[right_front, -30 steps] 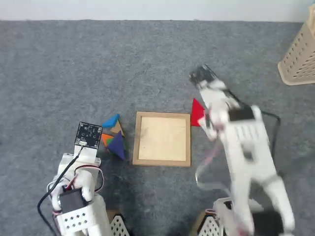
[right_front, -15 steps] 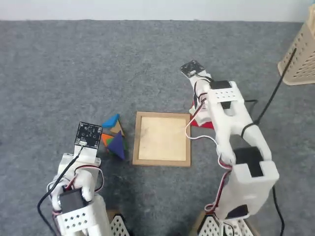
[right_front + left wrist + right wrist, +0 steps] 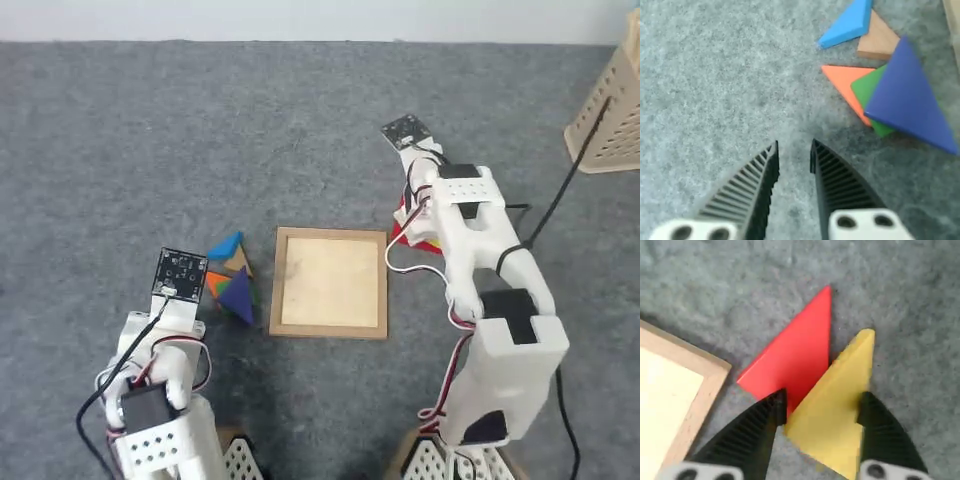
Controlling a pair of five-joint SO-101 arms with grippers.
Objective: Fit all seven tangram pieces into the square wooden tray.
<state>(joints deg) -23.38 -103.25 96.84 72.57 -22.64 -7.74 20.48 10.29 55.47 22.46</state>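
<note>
Wooden tray (image 3: 277,285) lies empty on the carpet (image 3: 150,130), with no piece fitted yet. Count: one tray, seven pieces, two arms.

Five pieces are heaped just beside the tray on the left arm's side: pale-blue piece (image 3: 850,22), tan piece (image 3: 880,42), orange piece (image 3: 845,82), green piece (image 3: 867,92) and navy triangle (image 3: 907,100), the last lying over the green. Two lie near a tray corner on the right arm's side, edge to edge: red triangle (image 3: 795,355) and yellow triangle (image 3: 840,395).

Right gripper (image 3: 822,400) sits low over the yellow triangle, jaws wide and straddling it, one tip at the seam with the red. Whether the tips press the wood cannot be told. The stance suits picking the yellow first.

Left gripper (image 3: 793,147) hovers over bare carpet near the heap, jaws narrow and holding nothing, apparently parked to leave the tray free.
</note>
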